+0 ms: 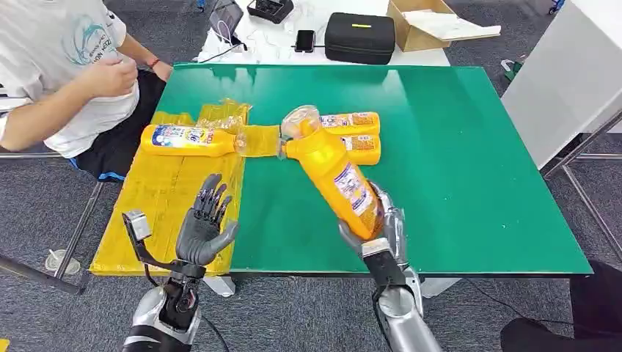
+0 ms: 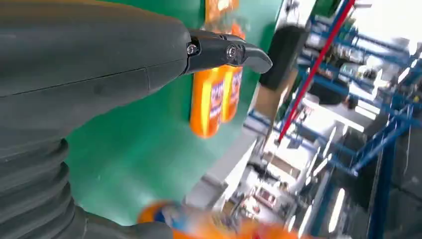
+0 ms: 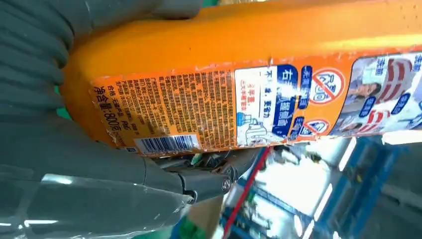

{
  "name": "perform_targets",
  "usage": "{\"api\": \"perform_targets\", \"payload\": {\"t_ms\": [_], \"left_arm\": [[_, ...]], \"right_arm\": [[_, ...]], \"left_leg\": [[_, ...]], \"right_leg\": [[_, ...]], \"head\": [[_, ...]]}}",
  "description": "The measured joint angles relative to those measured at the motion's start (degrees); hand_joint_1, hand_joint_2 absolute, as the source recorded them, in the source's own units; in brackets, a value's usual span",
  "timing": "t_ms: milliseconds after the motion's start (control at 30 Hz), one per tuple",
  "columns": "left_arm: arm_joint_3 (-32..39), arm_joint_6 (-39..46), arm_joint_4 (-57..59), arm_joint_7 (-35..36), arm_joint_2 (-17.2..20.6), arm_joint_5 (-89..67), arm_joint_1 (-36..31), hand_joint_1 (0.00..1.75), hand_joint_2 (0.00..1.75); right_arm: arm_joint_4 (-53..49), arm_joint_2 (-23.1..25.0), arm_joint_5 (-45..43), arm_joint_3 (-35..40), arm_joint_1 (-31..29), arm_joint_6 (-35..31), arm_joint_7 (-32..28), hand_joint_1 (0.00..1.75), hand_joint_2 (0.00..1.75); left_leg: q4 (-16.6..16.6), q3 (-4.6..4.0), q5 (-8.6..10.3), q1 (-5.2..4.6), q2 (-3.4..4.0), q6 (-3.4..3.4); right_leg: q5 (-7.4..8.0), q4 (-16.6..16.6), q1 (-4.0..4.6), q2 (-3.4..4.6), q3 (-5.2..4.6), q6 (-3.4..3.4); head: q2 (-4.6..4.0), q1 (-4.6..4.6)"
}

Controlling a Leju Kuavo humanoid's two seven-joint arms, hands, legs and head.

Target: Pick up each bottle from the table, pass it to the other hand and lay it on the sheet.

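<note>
The right hand [image 1: 381,231] is gripping one orange bottle [image 1: 334,174] near its base, fingers wrapped around it; the bottle is off the green table [image 1: 455,161], tilting up and away from the robot with its clear cap end near the two bottles [image 1: 357,136] lying side by side mid-table; in the right wrist view the label [image 3: 219,107] is sitting right against the palm, so the grip is looking firm.

The left hand [image 1: 205,224] is holding nothing; fingers spread and pointing up, palm more or less facing the held bottle; it is waiting over the yellow sheet [image 1: 158,209], at the sheet's near right corner. One bottle [image 1: 187,139] is already lying on the far part of the sheet, w/ a crumpled clear wrapper [image 1: 224,114] just behind it.

So, by my judgement, the step in hand is the pass, right to left; pick-up is done, handover not yet. Next move is probably asking the right arm to bring the bottle toward the sheet side until its free upper part is reaching the left palm; left fingers closing first, then right letting go. A person [image 1: 66,66] is sitting beyond the sheet's far left corner.
</note>
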Motion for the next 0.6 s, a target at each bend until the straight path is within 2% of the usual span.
{"api": "perform_targets", "payload": {"t_ms": [333, 600], "left_arm": [[-2.6, -2.1, -0.1, 0.8, 0.6, 2.0, -0.1, 0.00, 1.75], [-5.8, -4.3, 1.7, 1.2, 0.8, 2.7, -1.3, 0.00, 1.75]], "right_arm": [[5.4, 1.7, 0.9, 2.6, -0.4, 0.4, 0.0, 1.75, 1.75], [15.7, 5.0, 1.1, 11.3, -4.7, -1.4, 0.0, 1.75, 1.75]], "left_leg": [[0.0, -0.03, 0.01, -0.02, -0.02, 0.01], [0.0, 0.00, 0.03, 0.04, 0.01, -0.02]], "right_leg": [[0.00, 0.0, -0.02, 0.00, 0.01, 0.00], [0.00, 0.0, 0.03, 0.01, -0.02, -0.01]], "head": [[0.00, 0.02], [0.00, 0.02]]}}
